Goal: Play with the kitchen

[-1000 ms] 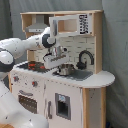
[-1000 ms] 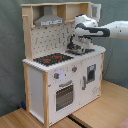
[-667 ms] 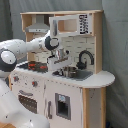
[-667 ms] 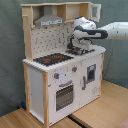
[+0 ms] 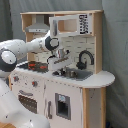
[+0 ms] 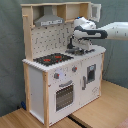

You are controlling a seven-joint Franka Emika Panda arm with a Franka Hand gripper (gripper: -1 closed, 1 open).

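Gripper point(image 5: 58, 64) hangs over the grey sink point(image 5: 75, 74) of the toy kitchen point(image 6: 60, 75), just beside the hob point(image 6: 52, 59); can't tell if claw is spread or pressed together. Kitchen stands on a wooden floor point(image 6: 100, 107). Both exterior views show the black faucet point(image 5: 84, 59); in the second exterior view the arm point(image 6: 107, 33) covers part of it. Oven door point(image 6: 64, 95) faces the second exterior view.

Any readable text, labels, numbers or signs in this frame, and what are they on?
None can be read.
The kitchen has dark markings on its upper microwave door in the first exterior view: too blurred to read.
Nothing legible on the gripper or the arm.
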